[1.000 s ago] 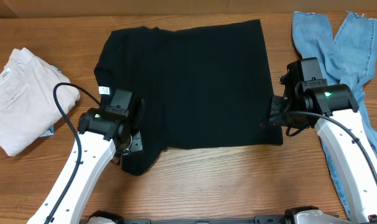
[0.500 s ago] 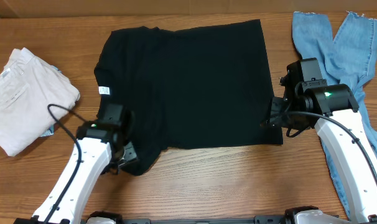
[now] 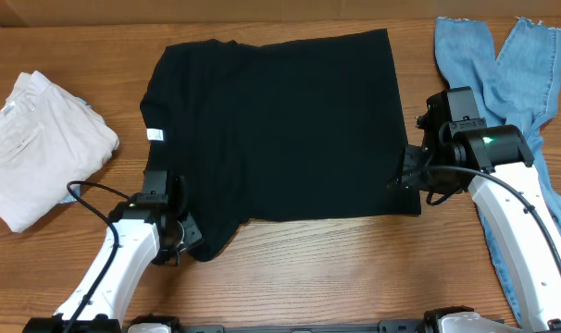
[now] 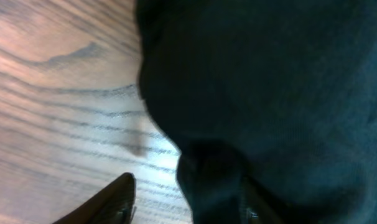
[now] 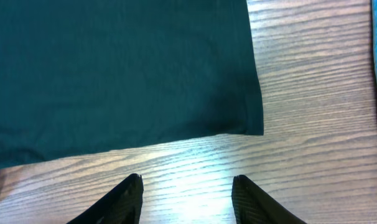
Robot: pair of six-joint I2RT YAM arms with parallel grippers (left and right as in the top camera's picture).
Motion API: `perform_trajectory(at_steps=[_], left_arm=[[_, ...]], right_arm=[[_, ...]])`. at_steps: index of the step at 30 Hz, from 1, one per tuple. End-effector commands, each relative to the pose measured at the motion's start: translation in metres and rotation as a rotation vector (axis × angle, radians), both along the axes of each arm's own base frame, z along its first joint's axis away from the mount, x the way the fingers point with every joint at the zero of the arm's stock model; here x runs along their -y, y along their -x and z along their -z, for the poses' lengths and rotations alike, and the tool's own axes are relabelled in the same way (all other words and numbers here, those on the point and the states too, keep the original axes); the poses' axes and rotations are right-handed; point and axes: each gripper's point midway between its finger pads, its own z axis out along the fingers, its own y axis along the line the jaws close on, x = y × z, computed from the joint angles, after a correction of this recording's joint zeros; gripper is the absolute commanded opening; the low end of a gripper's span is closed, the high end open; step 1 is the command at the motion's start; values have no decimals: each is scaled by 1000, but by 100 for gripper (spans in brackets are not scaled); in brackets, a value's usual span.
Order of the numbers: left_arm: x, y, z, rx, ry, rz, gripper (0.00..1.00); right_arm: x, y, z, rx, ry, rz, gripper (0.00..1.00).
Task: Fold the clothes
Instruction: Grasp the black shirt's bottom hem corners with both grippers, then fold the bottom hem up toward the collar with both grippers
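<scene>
1. White bundle [image 3: 40, 148] lies at far left of surface [image 3: 308, 277], well apart from the work.
2. Left pincer [image 4: 183, 198] sits at near-left corner of garment [image 3: 280, 129]. Jaws stand part-way apart with a lobe of cloth between them, not pinched as far as shows.
3. Garment is mid-surface, spread flat, near-left corner rumpled. No fold visible. Judged: task at its start, every fold left.
4. Right pincer [image 5: 187, 186] is just short of near-right corner, jaws apart over bare wood, holding nothing.
5. Jeans [image 3: 512, 65] lie loose at far right.
</scene>
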Motion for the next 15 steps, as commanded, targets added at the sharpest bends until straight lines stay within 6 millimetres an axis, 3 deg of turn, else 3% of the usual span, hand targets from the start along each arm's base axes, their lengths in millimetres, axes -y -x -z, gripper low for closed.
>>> perform_trajectory(at_steps=[1, 3, 6, 10, 15], left_arm=[[3, 1, 7, 7, 20, 22, 43], [5, -7, 6, 41, 24, 52, 21], [12, -16, 4, 78, 62, 86, 5], [25, -28, -10, 109, 128, 130, 4], [19, -41, -37, 130, 88, 136, 4]], right_arm=[[0, 1, 2, -7, 1, 4, 50], [0, 1, 2, -6, 1, 4, 50], [0, 1, 2, -7, 1, 4, 50], [0, 3, 3, -16, 0, 4, 50], [0, 5, 13, -61, 5, 16, 51]])
